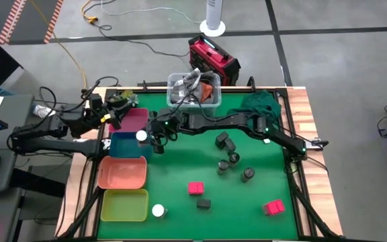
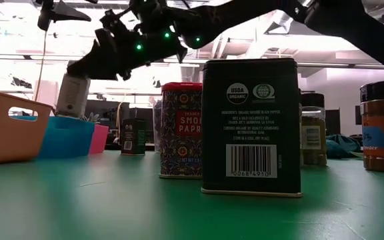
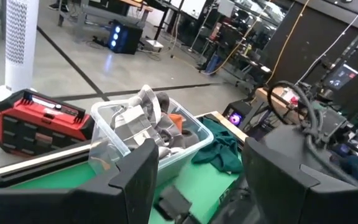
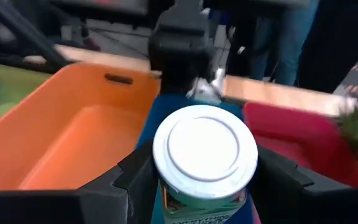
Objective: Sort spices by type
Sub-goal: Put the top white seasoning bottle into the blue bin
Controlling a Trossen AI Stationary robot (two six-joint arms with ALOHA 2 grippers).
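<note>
The right pincer [image 4: 204, 180] is seen clenched on a white-topped jar [image 4: 204, 151] over the blue tray [image 1: 127, 143], its label cut off. The left pincer [image 3: 194, 180] is seen released in its wrist view

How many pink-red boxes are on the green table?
2. One pink-red box sits near the middle front of the mat, beside a black box. The other pink-red box is at the front right corner. None looks hidden.
</note>
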